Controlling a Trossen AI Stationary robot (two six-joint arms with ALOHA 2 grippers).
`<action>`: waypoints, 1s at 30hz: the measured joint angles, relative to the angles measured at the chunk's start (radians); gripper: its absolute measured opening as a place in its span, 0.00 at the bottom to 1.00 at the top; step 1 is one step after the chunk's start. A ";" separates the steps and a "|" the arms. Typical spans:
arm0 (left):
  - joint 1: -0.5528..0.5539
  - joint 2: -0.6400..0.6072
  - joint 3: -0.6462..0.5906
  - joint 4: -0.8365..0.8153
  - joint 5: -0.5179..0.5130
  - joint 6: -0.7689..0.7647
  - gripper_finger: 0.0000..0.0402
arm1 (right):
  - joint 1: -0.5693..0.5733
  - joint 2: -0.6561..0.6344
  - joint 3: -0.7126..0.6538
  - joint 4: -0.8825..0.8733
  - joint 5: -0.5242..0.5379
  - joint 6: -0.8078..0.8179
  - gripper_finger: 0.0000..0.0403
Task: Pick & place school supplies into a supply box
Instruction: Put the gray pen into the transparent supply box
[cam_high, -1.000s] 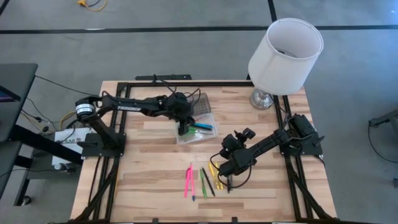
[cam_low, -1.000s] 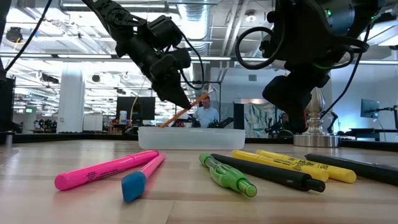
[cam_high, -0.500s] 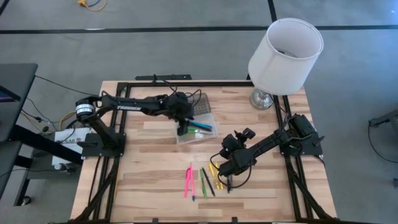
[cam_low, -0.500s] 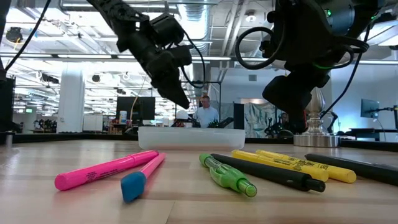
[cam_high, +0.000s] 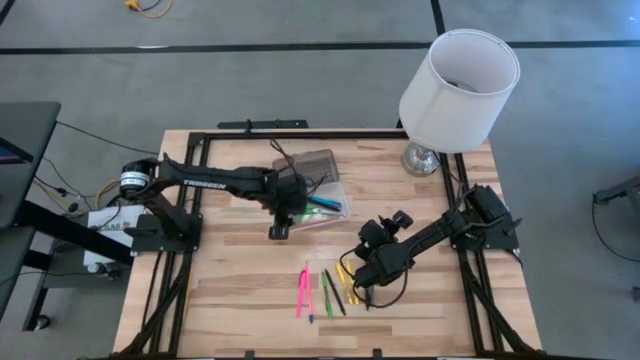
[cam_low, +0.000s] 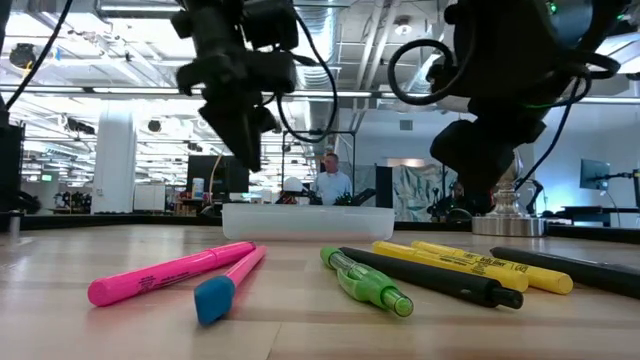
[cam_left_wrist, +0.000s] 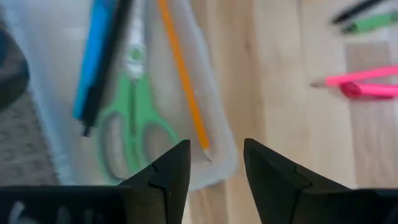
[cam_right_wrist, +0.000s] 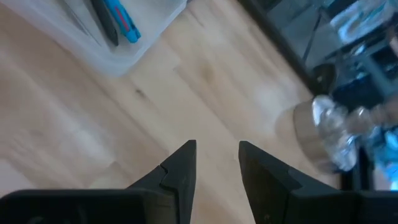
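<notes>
The clear supply box (cam_high: 318, 208) stands at mid-table with its ribbed lid (cam_high: 316, 164) open behind it. In the left wrist view it holds green scissors (cam_left_wrist: 130, 118), a blue pen (cam_left_wrist: 94, 56), a black pen and an orange pencil (cam_left_wrist: 183, 81). My left gripper (cam_high: 277, 231) hovers open and empty just off the box's near-left corner. Pink (cam_high: 303, 292), green (cam_high: 326, 293), black and yellow (cam_high: 345, 282) pens lie flat on the table near the front edge. My right gripper (cam_high: 362, 292) is open and empty above their right end.
A white lamp (cam_high: 455, 85) stands at the far right corner; its metal base shows in the right wrist view (cam_right_wrist: 323, 130). Bare wood lies left of the pens and between the pens and the box. A person shows far behind in the low view (cam_low: 330, 182).
The orange pencil that slanted down from my left gripper into the box has been let go and now lies in the box. My left gripper has then drawn back toward the table's near-left, off the box. My right gripper has edged slightly toward the near edge.
</notes>
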 joint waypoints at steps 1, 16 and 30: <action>-0.015 -0.005 0.000 -0.016 0.000 -0.001 0.35 | 0.004 0.000 0.000 0.008 -0.021 0.010 0.29; -0.317 -0.226 -0.037 -0.165 -0.205 -0.019 0.34 | 0.131 0.000 0.094 0.101 -0.309 0.179 0.29; -0.382 -0.534 -0.345 -0.045 -0.416 -0.129 0.34 | 0.116 0.000 0.099 0.238 -0.558 0.242 0.37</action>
